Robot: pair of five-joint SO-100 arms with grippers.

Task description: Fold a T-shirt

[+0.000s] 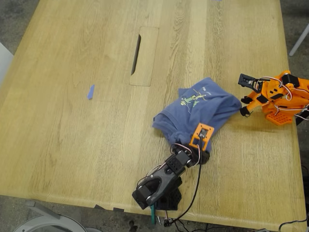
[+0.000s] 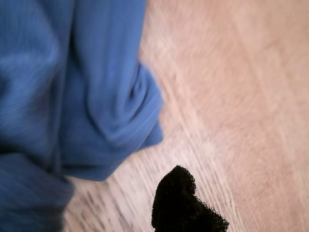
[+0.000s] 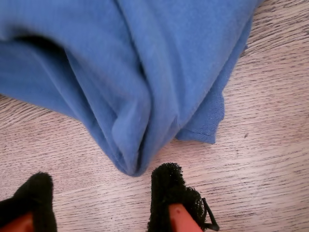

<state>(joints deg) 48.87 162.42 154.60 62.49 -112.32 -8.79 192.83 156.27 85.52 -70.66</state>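
The blue T-shirt lay crumpled in a heap on the wooden table, right of centre in the exterior view, its small printed figure facing up. My second end effector stood wide open, holding nothing, and a folded tip of the cloth lay just ahead of the gap between its black foam pads. My first end effector showed only one dark pad beside a hemmed edge of the shirt, so I could not tell how wide it stood.
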